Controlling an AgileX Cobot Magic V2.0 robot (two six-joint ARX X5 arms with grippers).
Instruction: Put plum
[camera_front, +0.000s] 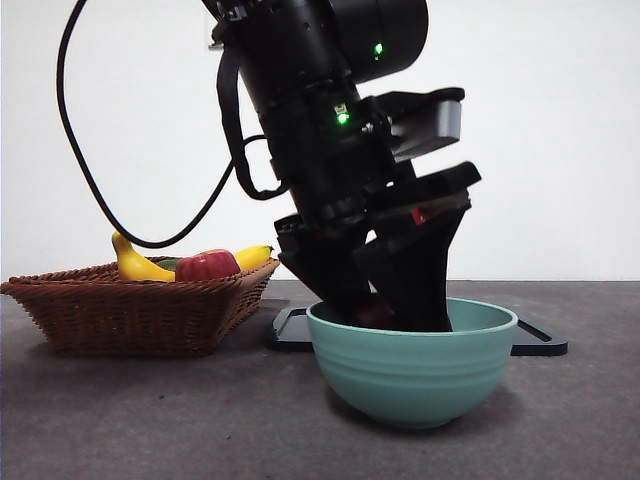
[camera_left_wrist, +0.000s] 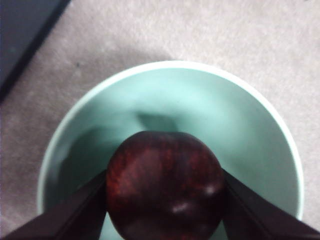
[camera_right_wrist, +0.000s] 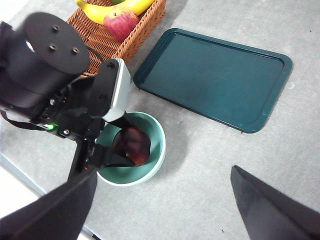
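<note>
The left claw (camera_left_wrist: 165, 200) clamps the plum (camera_left_wrist: 165, 187) down inside the green bowl (camera_left_wrist: 260, 130), low enough to release gently; the right claw (camera_right_wrist: 160, 210) waits, spread empty.

left gripper (camera_front: 385, 300) and plum (camera_left_wrist: 165, 185) filled the bowl (camera_front: 415, 365), tray (camera_right_wrist: 215, 75) surface was free, basket (camera_front: 140, 305) crowded with fruit, right gripper (camera_right_wrist: 160, 210) hung above bare table (camera_right_wrist: 200, 165)

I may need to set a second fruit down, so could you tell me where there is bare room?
The dark green tray lies bare. Bare tabletop also runs between tray and bowl. Crowded: the bowl, filled by the left gripper shut on the plum, and the basket of fruit.
</note>
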